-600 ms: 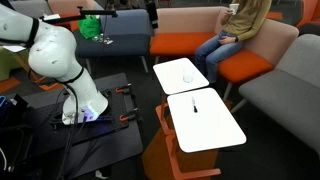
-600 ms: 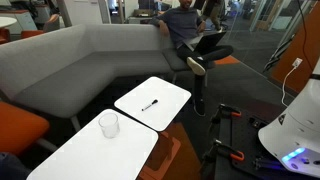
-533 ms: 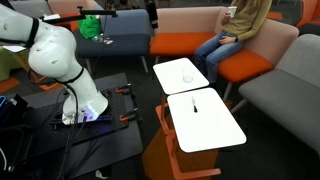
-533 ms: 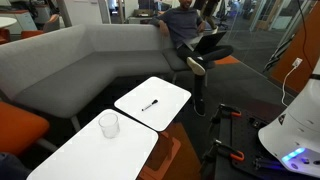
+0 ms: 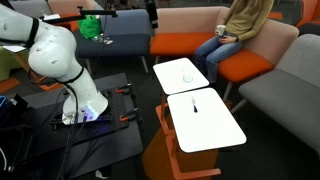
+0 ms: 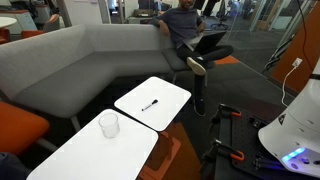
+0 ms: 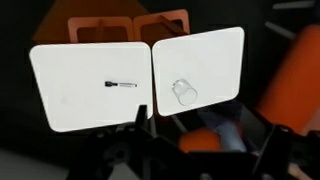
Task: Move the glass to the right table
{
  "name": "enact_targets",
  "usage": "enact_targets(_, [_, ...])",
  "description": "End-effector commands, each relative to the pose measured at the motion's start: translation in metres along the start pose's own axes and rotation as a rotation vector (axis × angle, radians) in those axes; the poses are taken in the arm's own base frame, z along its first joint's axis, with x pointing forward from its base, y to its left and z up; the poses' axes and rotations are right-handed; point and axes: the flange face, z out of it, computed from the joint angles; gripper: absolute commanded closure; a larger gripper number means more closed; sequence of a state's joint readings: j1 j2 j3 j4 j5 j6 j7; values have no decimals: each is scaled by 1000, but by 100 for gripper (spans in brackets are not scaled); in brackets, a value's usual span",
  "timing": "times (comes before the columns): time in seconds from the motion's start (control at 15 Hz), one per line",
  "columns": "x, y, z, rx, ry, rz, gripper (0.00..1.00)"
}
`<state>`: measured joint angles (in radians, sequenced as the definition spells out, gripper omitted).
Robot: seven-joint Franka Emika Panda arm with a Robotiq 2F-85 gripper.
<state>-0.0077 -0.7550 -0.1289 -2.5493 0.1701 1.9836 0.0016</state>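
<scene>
Glass stands upright on the speck-free tabletop, off its centre toward 7 o'clock in the wrist view, inside every edge. In both exterior views we see it there too.

The other table sits just beside that top, their rounded edges parallel with a thin dark gap between. A dark marker lies near its middle, with bare white all around it out to the rim.

In an exterior view the arm stands well apart from both tops, at 9 o'clock of them.

Claw shows only as dark blurred shapes at the 6 o'clock edge; its fingers are wide apart.
</scene>
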Motion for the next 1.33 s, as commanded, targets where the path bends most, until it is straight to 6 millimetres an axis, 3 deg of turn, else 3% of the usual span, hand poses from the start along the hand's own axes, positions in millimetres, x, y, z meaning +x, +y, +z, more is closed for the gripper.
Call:
enact_targets(0.0, [14, -2, 3, 4, 34, 21, 0])
enact_targets(0.2, [45, -16, 33, -27, 65, 44, 0])
enact_targets(0.4, [80, -45, 98, -41, 11, 18, 0])
enact_targets(0.6, [115, -60, 160, -70, -51, 25, 0])
enact_targets(1.0, [190, -45, 268, -78, -58, 95, 0])
enact_targets(1.27, [219, -49, 329, -84, -81, 171, 0])
